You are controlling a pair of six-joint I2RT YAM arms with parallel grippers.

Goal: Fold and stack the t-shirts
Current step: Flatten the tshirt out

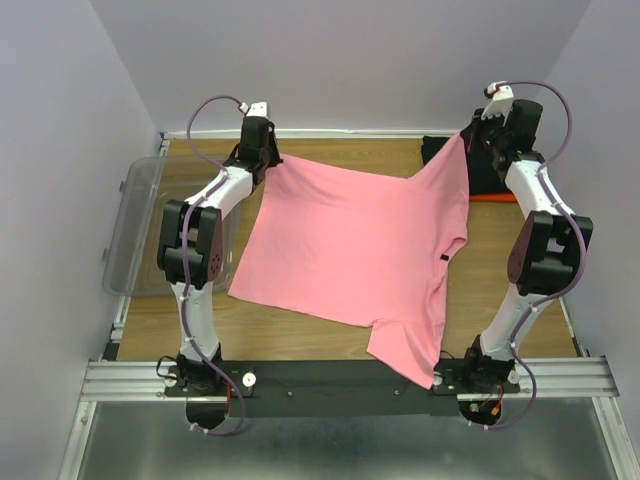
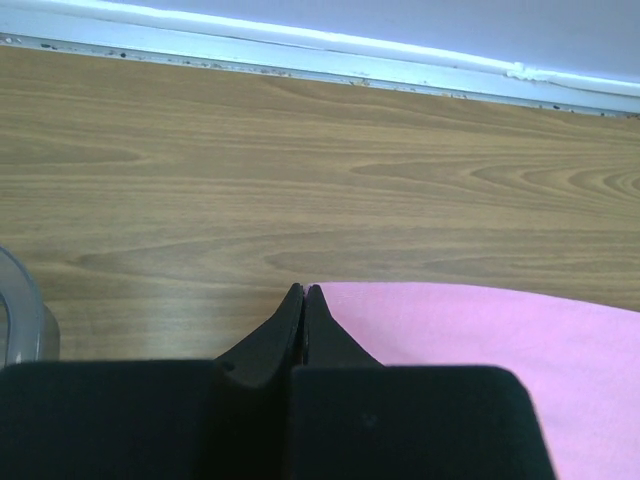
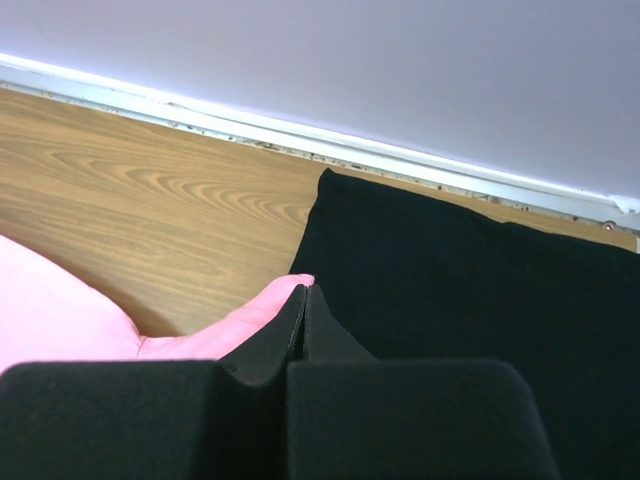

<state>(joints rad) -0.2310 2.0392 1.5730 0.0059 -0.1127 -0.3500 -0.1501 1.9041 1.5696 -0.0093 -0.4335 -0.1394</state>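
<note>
1. Left claw point(image 1: 272, 157) point(image 2: 303, 290): fingers pressed together, pinching a corner of the bright pink cotton t-shirt point(image 1: 350, 240) point(image 2: 500, 340). Cloth leading away to the right of the tips.
2. Left arm: stretched forward from its base at the near edge. Elbow lifted, forearm angled toward the far side of the light wooden tabletop point(image 1: 340, 152) point(image 2: 300, 150).
3. Right claw point(image 1: 468, 138) point(image 3: 305, 290): fingers pressed together, pinching a folded edge of the pink shirt point(image 3: 50, 310). Cloth drawn up into a peak at the tips, the rest falling away to the left.
4. Right arm: reaching forward in the same way, elbow high, wrist close to the back wall.
5. Between the two claws: far edge of the pink shirt spanned from one to the other. Body of the shirt spread back toward the bases, its nearest part lying over the black rail at the table's near edge.
6. Just ahead and to the right of the right claw: flat black cotton t-shirt point(image 1: 484, 180) point(image 3: 450, 300), lying on the wood beside the wall. In the top view, a strip of orange-red cloth point(image 1: 492, 197) showing at its near edge, beside the right forearm.
7. Left of the left claw: clear plastic tub point(image 1: 135, 225) point(image 2: 20, 310), at the left side of the table.
</note>
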